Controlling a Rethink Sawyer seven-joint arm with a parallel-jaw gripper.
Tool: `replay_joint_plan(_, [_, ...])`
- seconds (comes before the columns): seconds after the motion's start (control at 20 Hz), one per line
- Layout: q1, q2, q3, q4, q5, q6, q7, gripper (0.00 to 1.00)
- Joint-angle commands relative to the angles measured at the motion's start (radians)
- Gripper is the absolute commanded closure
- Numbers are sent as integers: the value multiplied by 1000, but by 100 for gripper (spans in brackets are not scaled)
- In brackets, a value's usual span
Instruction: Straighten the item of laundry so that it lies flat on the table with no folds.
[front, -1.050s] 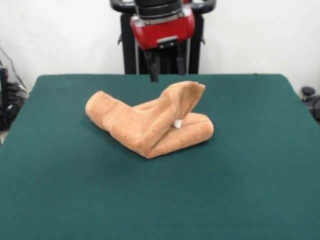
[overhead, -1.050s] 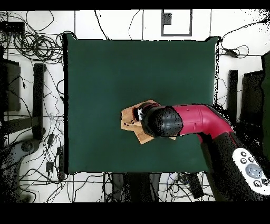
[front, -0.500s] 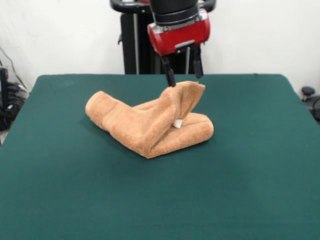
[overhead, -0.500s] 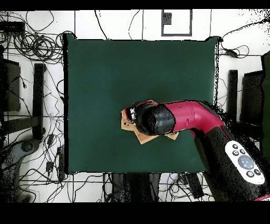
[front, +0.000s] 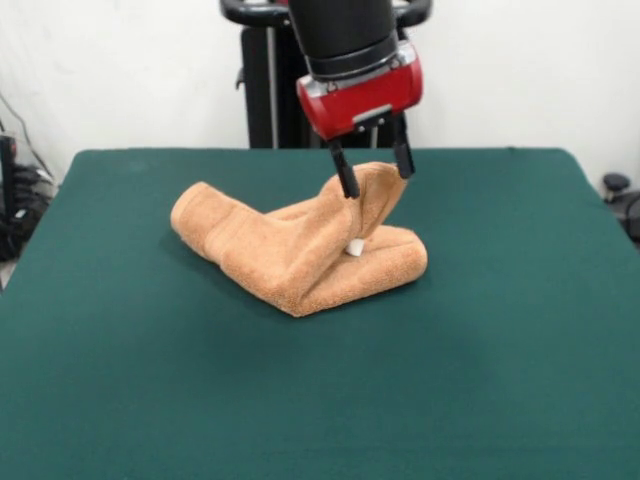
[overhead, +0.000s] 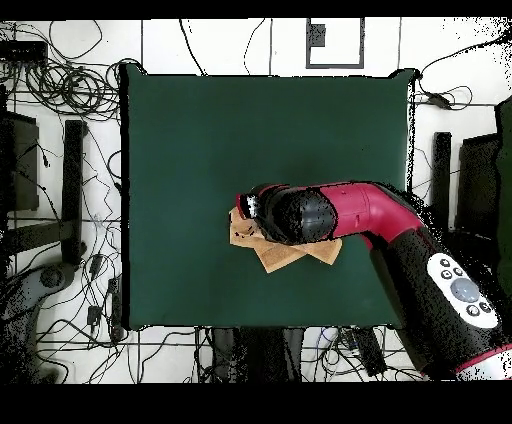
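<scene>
Table (front: 120, 380): a wide rectangle covered in dark green felt-like cloth, its surface smooth and even.
On it: one orange-tan terry towel (front: 290, 255), lying crumpled a little beyond the middle in the front view (nearer the robot's side when seen from overhead).
Towel's shape: folded over itself, one thick roll stretching left, another fold rising to a peak at the right.
White tag (front: 355, 247): small, tucked under the raised fold, probably touching the lower layer.
</scene>
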Motion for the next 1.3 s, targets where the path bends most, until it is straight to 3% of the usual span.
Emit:
replay_joint_plan(0.05, [31, 36, 62, -33, -88, 54, -223, 0])
replay_joint_plan(0.5, [12, 39, 86, -33, -99, 103, -237, 0])
replay_joint_plan(0.8, [18, -26, 120, 27, -34, 139, -167, 0])
replay_joint_plan(1.3, [-61, -69, 210, 89, 35, 229, -218, 0])
